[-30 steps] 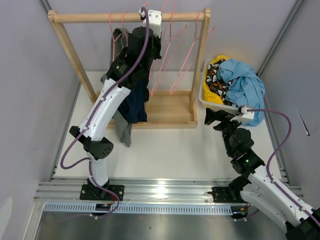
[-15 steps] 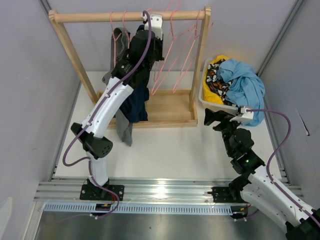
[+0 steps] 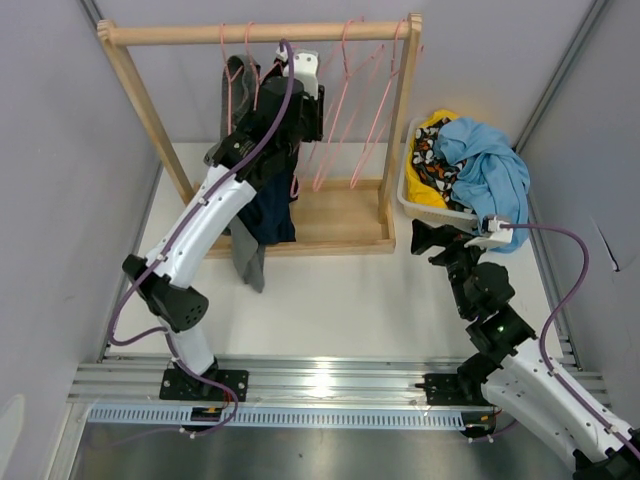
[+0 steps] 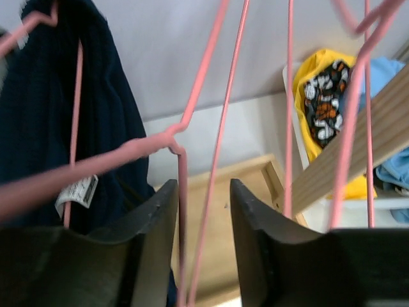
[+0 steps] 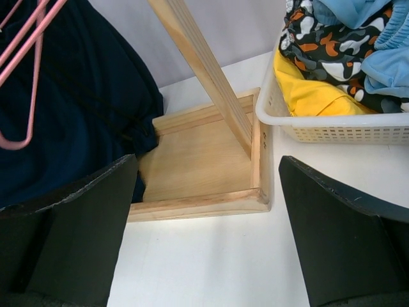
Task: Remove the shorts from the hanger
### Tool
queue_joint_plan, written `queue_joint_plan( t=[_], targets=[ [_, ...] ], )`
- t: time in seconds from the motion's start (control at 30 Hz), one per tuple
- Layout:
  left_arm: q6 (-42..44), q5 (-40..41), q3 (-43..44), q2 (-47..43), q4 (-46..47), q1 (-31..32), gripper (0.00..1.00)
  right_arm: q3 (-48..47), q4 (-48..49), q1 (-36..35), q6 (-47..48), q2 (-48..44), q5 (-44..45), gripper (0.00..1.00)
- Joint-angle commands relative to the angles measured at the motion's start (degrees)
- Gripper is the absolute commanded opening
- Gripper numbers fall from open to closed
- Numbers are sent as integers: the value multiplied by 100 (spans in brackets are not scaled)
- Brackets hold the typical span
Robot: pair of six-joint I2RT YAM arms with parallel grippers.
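One pair of navy shorts (image 3: 270,205) still hangs from a pink hanger (image 4: 128,152) at the eleven o'clock end of the wooden rack (image 3: 260,33), so nothing is off yet. We see the left gripper (image 4: 203,211), clamped a second ago, now parted, with thin hanger wires loose between its fingers. We judge it has released and needs a fresh hold. Towards three o'clock the right gripper (image 5: 208,163) stays wide open and empty beside the basket (image 3: 418,195)

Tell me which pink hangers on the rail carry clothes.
The hangers at the left end of the rail, draped with a grey garment and dark navy shorts. The hangers further right hang bare.
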State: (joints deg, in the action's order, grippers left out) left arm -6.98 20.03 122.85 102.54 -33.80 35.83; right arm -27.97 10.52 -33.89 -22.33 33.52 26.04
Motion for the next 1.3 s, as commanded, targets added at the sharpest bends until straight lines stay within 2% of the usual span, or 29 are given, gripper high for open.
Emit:
queue_joint_plan(
  t=[0.0, 0.03, 0.1, 0.27, 0.33, 0.43, 0.5, 0.63, 0.77, 0.83, 0.87, 0.97, 1.27],
  targets=[
    [-93, -210, -427, -550, 101, -24, 44, -60, 2, -65, -79, -117, 24, 100],
    [-84, -219, -480, -708, 137, -24, 52, -60, -15, -83, -79, -117, 24, 99],
    [-58, -237, -638, -823, 172, -24, 55, -86, -33, -109, -114, -126, 24, 100],
    [-57, -245, -841, -1148, 137, -15, 51, -112, -50, -241, -175, -109, 59, 99],
    [-58, -272, -972, -1280, 181, -15, 44, -121, -50, -285, -184, -100, 94, 99],
    [-154, -386, -1244, -1526, -11, 20, 44, -165, -85, -399, -202, -91, 173, 99],
    [-154, -508, -1560, -1858, -13, 64, 52, -192, -129, -478, -193, -100, 199, 100],
    [-224, -562, -3437, -2562, 609, 99, 54, -209, -165, -540, -158, -126, 217, 100],
    [-716, -965, -5415, -3134, 1252, 117, 49, -201, -279, -584, -228, -117, 138, 99],
    [-883, -1106, -5893, -3371, 1726, 134, 49, -183, -323, -628, -255, -135, 138, 99],
    [-988, -1133, -6426, -3398, 1876, 134, 48, -157, -323, -645, -255, -144, 155, 99],
    [-1086, -1107, -6852, -3294, 2351, 143, 47, -104, -305, -663, -255, -153, 156, 99],
    [-998, -694, -6695, -2169, 3063, 47, 55, -86, -376, -698, -149, -126, 226, 99]
  ],
)
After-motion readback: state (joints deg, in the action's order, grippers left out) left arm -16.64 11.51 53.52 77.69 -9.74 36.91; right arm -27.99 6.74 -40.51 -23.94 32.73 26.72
